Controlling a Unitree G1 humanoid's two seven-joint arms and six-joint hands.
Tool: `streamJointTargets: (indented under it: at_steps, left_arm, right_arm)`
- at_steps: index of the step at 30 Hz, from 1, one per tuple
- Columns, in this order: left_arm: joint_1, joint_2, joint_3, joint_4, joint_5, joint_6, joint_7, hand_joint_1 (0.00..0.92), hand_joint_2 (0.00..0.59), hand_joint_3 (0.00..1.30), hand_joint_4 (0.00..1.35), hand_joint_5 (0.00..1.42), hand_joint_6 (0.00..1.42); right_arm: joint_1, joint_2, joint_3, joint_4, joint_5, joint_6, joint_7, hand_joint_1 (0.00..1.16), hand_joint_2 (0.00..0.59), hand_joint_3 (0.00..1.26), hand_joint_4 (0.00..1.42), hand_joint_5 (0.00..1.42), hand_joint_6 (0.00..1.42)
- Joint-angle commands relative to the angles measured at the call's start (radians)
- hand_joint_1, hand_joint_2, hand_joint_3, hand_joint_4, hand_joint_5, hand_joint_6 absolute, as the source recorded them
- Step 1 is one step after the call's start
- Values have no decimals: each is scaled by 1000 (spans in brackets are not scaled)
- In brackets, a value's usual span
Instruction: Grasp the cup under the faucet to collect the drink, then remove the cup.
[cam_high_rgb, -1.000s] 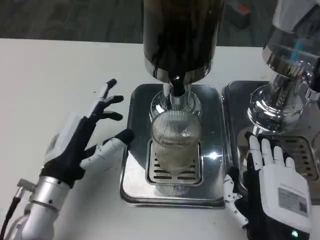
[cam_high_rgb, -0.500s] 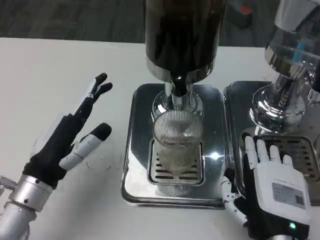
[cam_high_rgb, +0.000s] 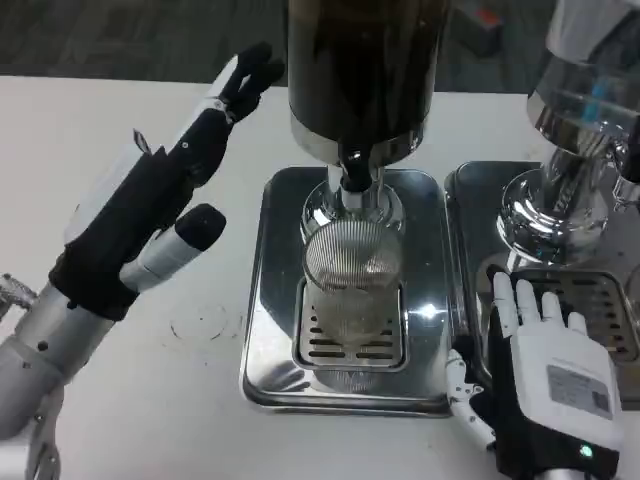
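A ribbed clear cup (cam_high_rgb: 354, 285) stands on the grille of a steel drip tray (cam_high_rgb: 270, 330), directly under the dark dispenser's faucet (cam_high_rgb: 355, 175). The left hand (cam_high_rgb: 160, 195) hangs above the tabletop (cam_high_rgb: 90, 130), fingers spread, holding nothing. The right hand (cam_high_rgb: 540, 370) lies flat and open at the neighbouring tray's edge, seemingly touching it.

second steel dispenser (cam_high_rgb: 575, 150) right | its tray (cam_high_rgb: 610, 310) | red object (cam_high_rgb: 484, 18) far floor
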Motion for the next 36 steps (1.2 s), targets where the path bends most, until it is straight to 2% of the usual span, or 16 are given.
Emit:
streamJointTargets:
  at_steps: [1,7,17,23,36]
  left_arm:
    - [-6,-27,5,-43,-19,42,-42,0,88,0,0,0,0]
    - [-59,-83,-28,-38,5,77,-106,0,88,0,0,0,0]
    - [-120,-126,-36,7,40,83,-178,0,87,0,0,0,0]
    - [-104,-100,-48,-34,107,19,-183,0,87,0,0,0,0]
    - [-102,-50,-81,-54,285,-125,-95,0,86,0,0,0,0]
  right_arm:
    - [5,10,0,-2,6,2,-19,83,532,0,0,0,0]
    - [9,26,-1,-1,12,6,-33,82,533,0,0,0,0]
    - [6,59,5,14,8,13,-59,69,538,0,0,0,0]
    - [-1,57,2,18,13,12,-60,64,538,0,0,0,0]
    - [-23,40,-15,18,38,5,-50,69,538,0,0,0,0]
